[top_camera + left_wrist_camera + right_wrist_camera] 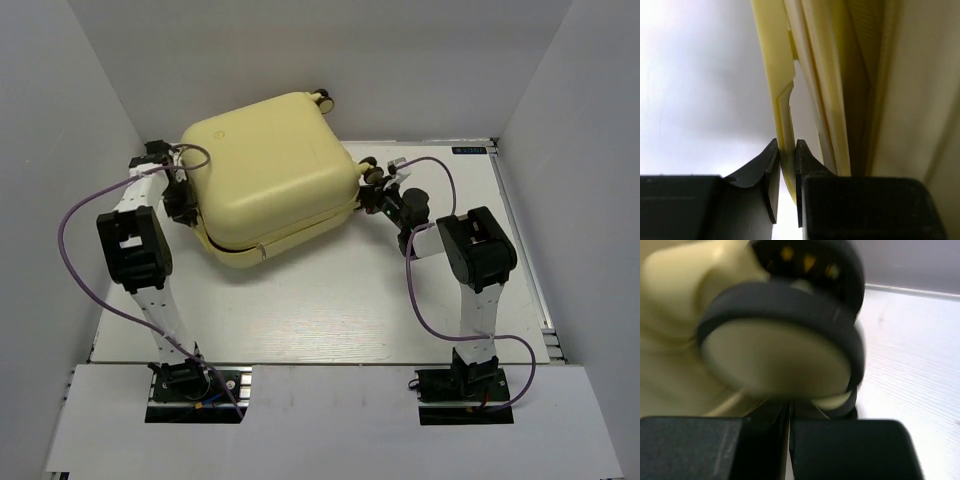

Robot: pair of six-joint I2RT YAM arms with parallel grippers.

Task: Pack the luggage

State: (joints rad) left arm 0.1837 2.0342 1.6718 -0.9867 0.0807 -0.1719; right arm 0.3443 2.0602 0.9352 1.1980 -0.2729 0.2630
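From the near edge, both my arms reach to the luggage (270, 170), which lies lid down at the far middle of the table (330, 310). At its left side, my left gripper (786, 150) is clamped on a thin yellow strip (785, 115) at its rim. At its right side, my right gripper (789, 412) is pressed together just beside a wheel (780, 360). I judge this to be the closing step. Next I should draw the strip steadily along the rim.

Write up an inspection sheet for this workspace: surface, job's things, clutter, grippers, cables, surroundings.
Surface: white table.
Job's things: pale yellow luggage, shells folded together, lying towards the table's far side.
Clutter: nothing seen.
Grippers: left gripper pinches a thin strip at the luggage's rim; right gripper shut on nothing, close under a wheel.
Cables: a purple cable loops off each arm.
Surroundings: plain white walls on three sides.
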